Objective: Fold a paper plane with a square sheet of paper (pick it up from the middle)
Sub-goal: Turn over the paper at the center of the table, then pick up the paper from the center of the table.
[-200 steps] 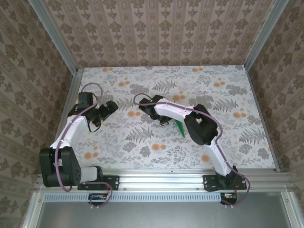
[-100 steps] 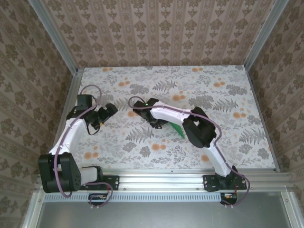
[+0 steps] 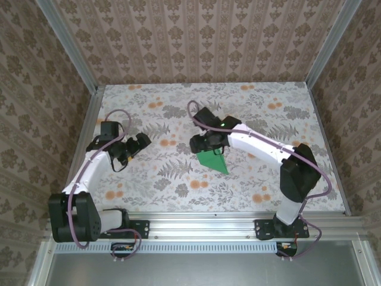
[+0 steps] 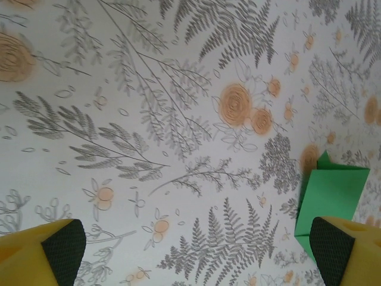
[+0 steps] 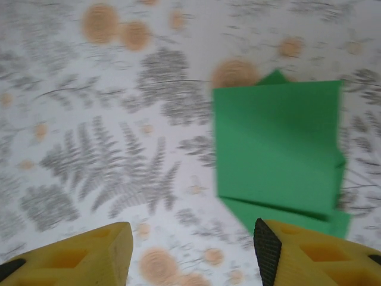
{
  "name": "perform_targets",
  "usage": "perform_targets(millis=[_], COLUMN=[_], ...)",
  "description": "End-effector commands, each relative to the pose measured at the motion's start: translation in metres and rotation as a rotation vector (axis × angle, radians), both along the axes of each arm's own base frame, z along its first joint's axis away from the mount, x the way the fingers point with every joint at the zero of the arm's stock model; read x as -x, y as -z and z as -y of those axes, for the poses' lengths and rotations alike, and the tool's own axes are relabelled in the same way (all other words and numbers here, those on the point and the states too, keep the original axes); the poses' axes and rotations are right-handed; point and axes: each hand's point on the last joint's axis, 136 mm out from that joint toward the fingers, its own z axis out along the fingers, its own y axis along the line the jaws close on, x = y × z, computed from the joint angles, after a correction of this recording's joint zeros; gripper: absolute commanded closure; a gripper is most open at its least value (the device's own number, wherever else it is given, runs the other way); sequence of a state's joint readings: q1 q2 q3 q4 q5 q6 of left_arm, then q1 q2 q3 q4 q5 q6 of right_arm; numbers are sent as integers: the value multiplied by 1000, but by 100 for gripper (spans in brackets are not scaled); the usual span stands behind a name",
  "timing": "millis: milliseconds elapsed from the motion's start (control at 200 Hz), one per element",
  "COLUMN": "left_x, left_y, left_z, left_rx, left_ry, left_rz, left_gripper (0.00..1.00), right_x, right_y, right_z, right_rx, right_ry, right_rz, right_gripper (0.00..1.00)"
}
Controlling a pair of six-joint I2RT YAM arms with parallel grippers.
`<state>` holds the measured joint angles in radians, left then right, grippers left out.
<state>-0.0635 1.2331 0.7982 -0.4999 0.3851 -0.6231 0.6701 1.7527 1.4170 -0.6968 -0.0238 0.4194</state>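
Right gripper [image 5: 190, 241] hangs with jaws spread, gripping nothing, the folded green paper [image 5: 277, 149] lying flat on the floral table [image 3: 149, 179] at the top view's centre; left gripper [image 4: 193, 241] gapes wide and empty at mid-left

Even bright light, soft faint shadows; right wrist view motion-blurred, others sharp.

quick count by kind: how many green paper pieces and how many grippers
green paper: 1
grippers: 2 (left gripper, right gripper)
total: 3
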Motion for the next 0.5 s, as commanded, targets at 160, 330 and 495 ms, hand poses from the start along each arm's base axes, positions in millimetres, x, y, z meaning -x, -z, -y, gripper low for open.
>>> perform_targets(millis=[160,330,495], left_x=[7,11,13], left_y=[10,12,12], left_z=[37,53,74], left_rx=[-7,7,61], left_ry=[120,160,219], left_rz=[4,4,18], left_gripper=[0,0,0], right_x=[-27,-42,-36], right_y=[55,71,77], right_z=[31,32,20], right_rx=[-34,-82,-187], right_ry=[-87,-97,-172], right_rz=[-123,-163,-219], right_gripper=[40,40,42])
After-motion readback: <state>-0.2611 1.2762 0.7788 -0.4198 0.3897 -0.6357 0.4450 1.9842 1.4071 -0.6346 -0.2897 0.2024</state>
